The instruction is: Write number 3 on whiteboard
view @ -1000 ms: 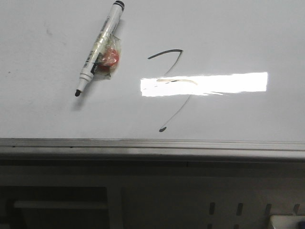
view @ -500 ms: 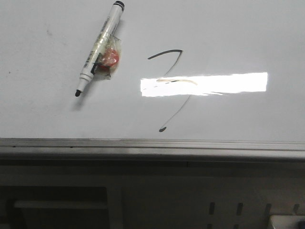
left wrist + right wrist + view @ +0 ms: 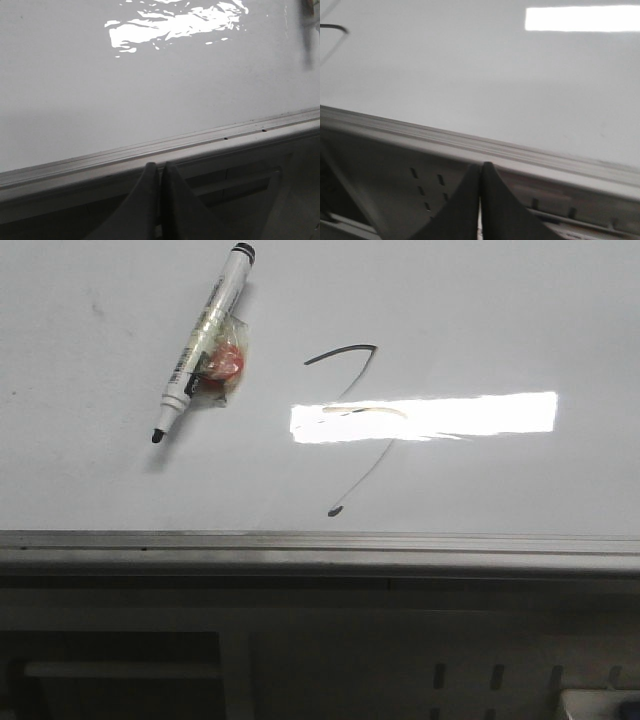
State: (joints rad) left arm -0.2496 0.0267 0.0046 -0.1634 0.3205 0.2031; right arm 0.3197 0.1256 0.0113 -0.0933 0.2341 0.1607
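The number 3 (image 3: 352,425) sits near the middle of the whiteboard (image 3: 480,310), a short curved top stroke, a diagonal in to a middle stroke, and a lower diagonal ending in a blob toward 7 o'clock; a bright glare bar (image 3: 470,415) crosses it. As drawn it reads as an angular 3, so I judge the figure complete. The uncapped marker (image 3: 198,340) lies loose at 10 o'clock of the figure, tip toward 7 o'clock, on a small red wrapped object (image 3: 224,364). The left gripper (image 3: 160,172) and right gripper (image 3: 481,172) each hang off the board beyond its metal edge rail (image 3: 320,542), fingers pressed together on nothing. Nothing blocks the marker.
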